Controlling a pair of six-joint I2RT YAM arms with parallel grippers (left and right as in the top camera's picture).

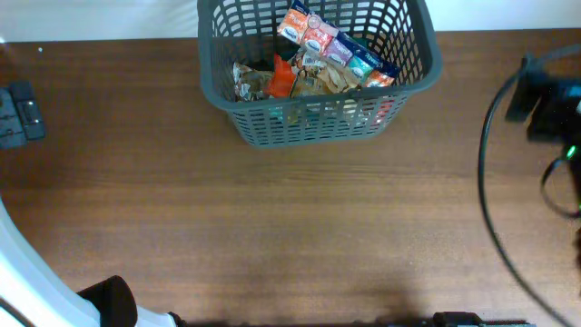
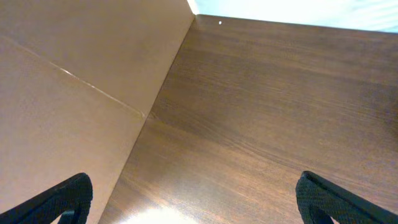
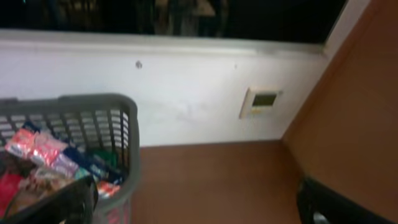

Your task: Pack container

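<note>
The dark grey lattice basket (image 1: 413,77) stands at the back middle of the table, filled with several snack packets (image 1: 331,50). In the right wrist view its rim (image 3: 127,124) shows at the left, packets (image 3: 43,155) inside. My left gripper (image 2: 196,199) is open and empty over bare table near the left side. My right gripper (image 3: 199,202) is open and empty, to the right of the basket. In the overhead view the right arm (image 1: 549,104) is at the right edge and the left arm (image 1: 109,300) at the bottom left.
A dark part of my left hand is above the table's left edge. A black cable (image 1: 486,182) loops at the right. A white wall with a small plate (image 3: 262,99) is behind the table. A brown side panel (image 2: 74,93) borders the table on the left.
</note>
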